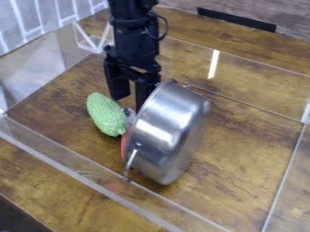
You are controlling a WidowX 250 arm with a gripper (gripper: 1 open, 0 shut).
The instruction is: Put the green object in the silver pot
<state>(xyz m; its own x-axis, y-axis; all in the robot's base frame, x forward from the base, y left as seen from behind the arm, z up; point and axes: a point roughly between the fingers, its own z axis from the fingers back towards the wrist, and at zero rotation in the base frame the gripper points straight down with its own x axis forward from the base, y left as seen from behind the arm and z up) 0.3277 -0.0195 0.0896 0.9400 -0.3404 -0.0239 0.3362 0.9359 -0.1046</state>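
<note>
The green object (105, 114), a light green bumpy oval, lies on the wooden table left of centre. The silver pot (168, 132) is tipped on its side right next to it, with its shiny curved side facing the camera and leaning over toward the front. My black gripper (129, 88) points straight down just behind the green object, open. Its right finger (145, 91) stands at the pot's upper rim; whether it touches the rim is unclear. Nothing is held between the fingers.
Clear plastic walls (72, 168) run along the front and left of the table. A bit of the red spoon handle (125, 142) peeks out between the green object and the pot. A small red spot (116, 188) lies near the front wall.
</note>
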